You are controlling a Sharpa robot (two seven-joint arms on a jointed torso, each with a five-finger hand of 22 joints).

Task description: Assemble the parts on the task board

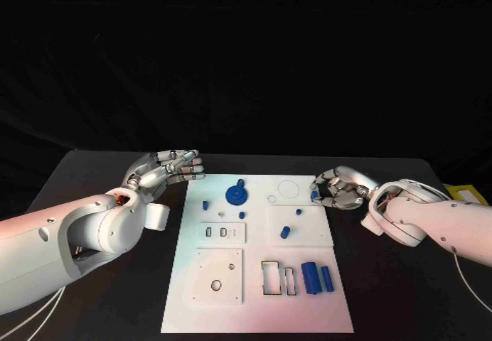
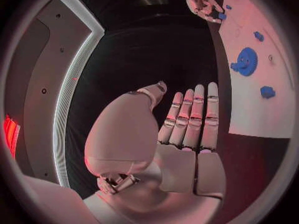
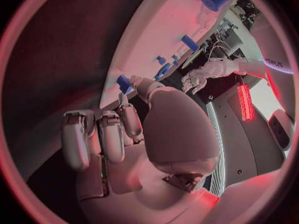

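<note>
**Right hand pinches a small blue part at the board's far right edge**

Head view: the right hand [image 1: 341, 189] sits at the far right edge of the task board [image 1: 308, 312], its fingers [image 1: 326, 186] curled in on a small blue part [image 1: 316, 195]. The round outline [image 1: 289, 188] lies just left of it; whether the part belongs there I cannot tell. The left hand [image 1: 169, 169] hovers off the board's far left corner, fingers extended, holding nothing. The blue gear [image 1: 237, 193] lies between the hands, nearer the left. Two long blue blocks [image 1: 316, 278] lie near-right, long axes running near to far.

Left wrist view: the left hand's fingers [image 2: 194, 117] are straight and together over the dark bench [image 2: 249, 164], beside the board.

Right wrist view: the blue part [image 3: 124, 82] shows at the fingertips.
</note>
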